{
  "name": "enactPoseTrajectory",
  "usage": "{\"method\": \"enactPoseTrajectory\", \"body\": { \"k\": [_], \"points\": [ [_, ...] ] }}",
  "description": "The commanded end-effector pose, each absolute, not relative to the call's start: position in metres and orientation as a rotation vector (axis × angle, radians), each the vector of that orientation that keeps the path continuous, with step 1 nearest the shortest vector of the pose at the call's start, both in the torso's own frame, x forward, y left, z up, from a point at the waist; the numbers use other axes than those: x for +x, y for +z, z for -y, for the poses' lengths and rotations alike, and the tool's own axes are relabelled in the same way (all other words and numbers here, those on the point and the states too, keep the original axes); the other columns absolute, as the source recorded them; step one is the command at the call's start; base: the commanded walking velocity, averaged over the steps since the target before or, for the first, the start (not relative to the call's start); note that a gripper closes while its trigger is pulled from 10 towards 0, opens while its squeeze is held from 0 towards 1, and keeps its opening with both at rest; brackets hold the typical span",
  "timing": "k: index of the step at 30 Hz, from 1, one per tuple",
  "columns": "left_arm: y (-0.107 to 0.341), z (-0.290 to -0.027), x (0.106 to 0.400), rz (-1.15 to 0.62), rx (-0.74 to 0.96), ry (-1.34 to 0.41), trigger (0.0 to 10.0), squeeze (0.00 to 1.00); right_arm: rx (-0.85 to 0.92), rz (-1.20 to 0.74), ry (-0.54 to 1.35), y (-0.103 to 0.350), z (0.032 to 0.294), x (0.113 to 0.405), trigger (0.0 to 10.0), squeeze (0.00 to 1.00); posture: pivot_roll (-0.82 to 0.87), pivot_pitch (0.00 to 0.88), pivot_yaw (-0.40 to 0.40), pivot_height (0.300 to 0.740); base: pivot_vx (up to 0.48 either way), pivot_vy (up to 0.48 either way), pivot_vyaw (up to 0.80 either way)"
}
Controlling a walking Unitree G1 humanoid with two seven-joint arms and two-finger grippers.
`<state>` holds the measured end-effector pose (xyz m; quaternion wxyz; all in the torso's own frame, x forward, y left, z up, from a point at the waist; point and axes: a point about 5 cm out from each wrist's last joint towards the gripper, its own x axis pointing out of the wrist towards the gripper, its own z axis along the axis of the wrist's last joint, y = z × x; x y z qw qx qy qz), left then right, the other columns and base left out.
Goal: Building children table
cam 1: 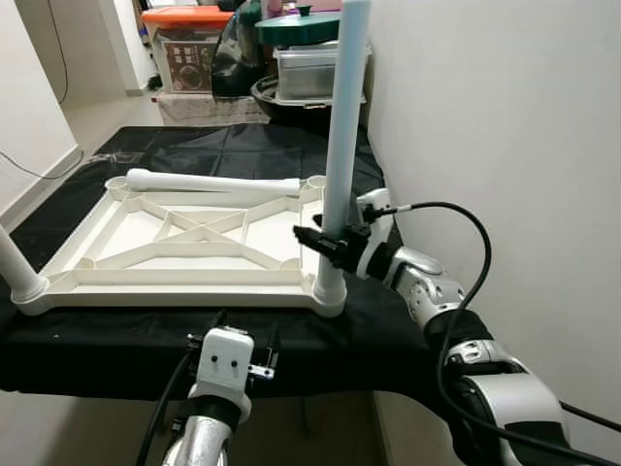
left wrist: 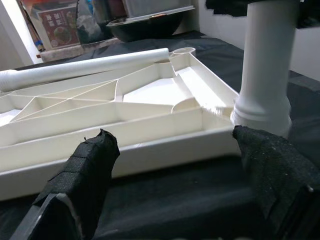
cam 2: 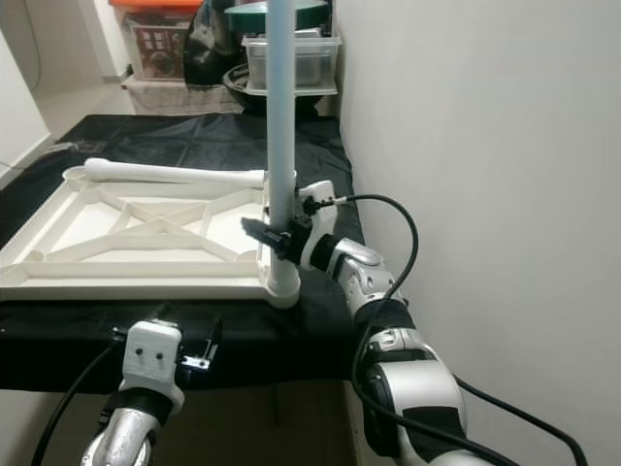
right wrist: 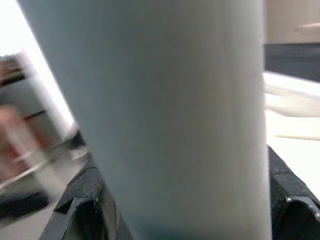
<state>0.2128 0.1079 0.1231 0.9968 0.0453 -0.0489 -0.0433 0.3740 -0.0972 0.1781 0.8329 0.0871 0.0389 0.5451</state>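
A white plastic tabletop (cam 1: 184, 277) lies upside down on a black-covered table (cam 1: 107, 340). One pale leg (cam 1: 342, 126) stands upright in its near right corner socket (cam 1: 329, 291). My right gripper (cam 1: 328, 243) is shut on this leg just above the socket, and the leg (right wrist: 165, 115) looms close between the fingers in the right wrist view. A second leg (cam 1: 213, 182) lies loose across the far side of the tabletop. A third leg (cam 1: 14, 264) stands at the near left corner. My left gripper (left wrist: 175, 165) is open, low at the table's front edge, facing the tabletop's near rim.
A white wall (cam 1: 505, 116) runs close along the table's right side. Behind the table stand stacked boxes, a dark pot with a green lid (cam 1: 301, 29) and an orange-lidded box (cam 1: 184, 39). A cable (cam 1: 39, 173) trails on the floor at the left.
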Motion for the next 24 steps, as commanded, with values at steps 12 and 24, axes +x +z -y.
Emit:
{"method": "enactPoseTrajectory", "body": {
  "k": [12, 24],
  "points": [
    [0.12, -0.107, 0.212, 0.092, 0.098, -0.098, 10.0, 0.0, 0.066, -0.158, 1.516, 0.17, 0.059, 0.356, 0.0, 0.0, 0.1, 0.0, -0.02, 0.74, 0.0, 0.0, 0.0],
    [0.12, -0.108, 0.213, 0.089, 0.099, -0.099, 10.0, 0.0, 0.14, -0.14, 0.251, 0.161, 0.101, 0.402, 0.0, 0.0, 0.09, 0.0, -0.012, 0.74, 0.0, 0.0, 0.0]
  ]
}}
